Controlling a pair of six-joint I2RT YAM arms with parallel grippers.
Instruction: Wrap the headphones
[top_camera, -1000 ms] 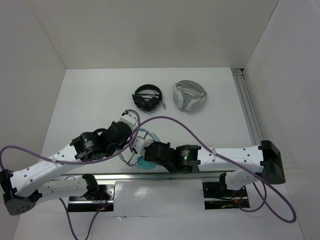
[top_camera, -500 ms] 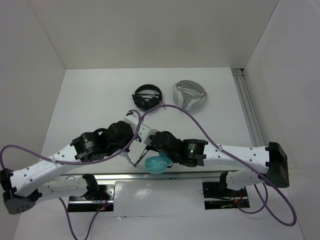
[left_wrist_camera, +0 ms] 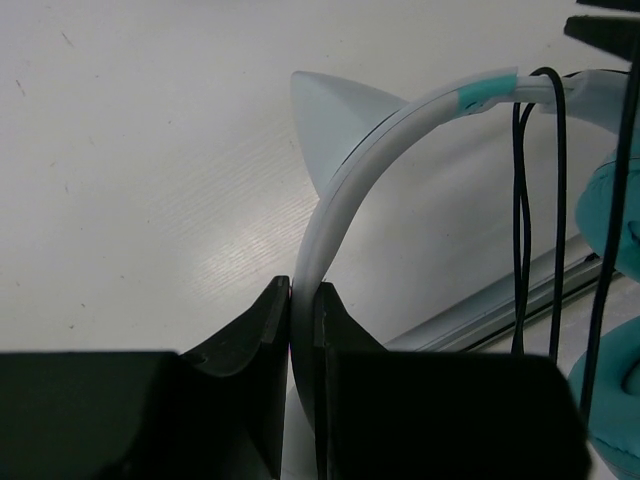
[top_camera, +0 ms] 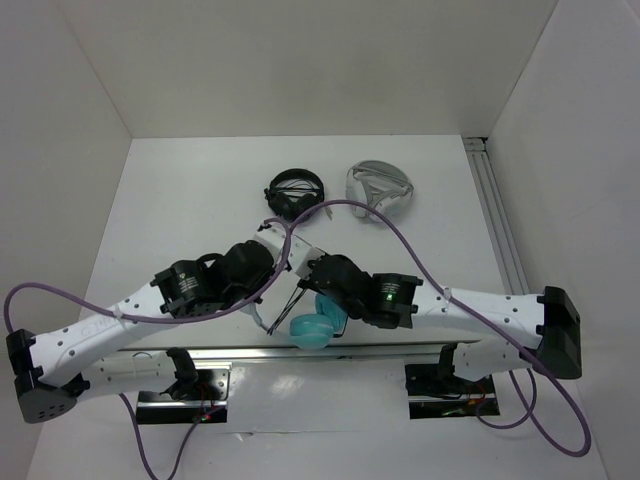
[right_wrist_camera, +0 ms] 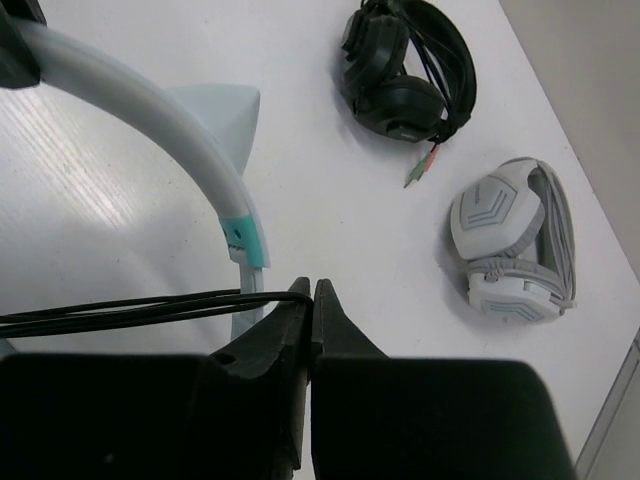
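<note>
Shifted forward and closer together, left gripper [left_wrist_camera: 303,290] clamps headband [left_wrist_camera: 400,115], right gripper [right_wrist_camera: 311,288] pinches cable [right_wrist_camera: 130,310]: keep it taut while winding.

L end effector [left_wrist_camera: 303,300] pinching headphones [left_wrist_camera: 400,115] headband | blk cable [left_wrist_camera: 521,230] hangs R | teal cup [left_wrist_camera: 612,400] lower R

Headphones [top_camera: 313,328] half hidden under right arm [top_camera: 385,298], teal cup [left_wrist_camera: 628,250] cropped at edge

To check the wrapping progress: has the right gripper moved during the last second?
Yes. In the top view the right gripper, shut on the cable, went away from the near rail, toward the black headphones.
</note>
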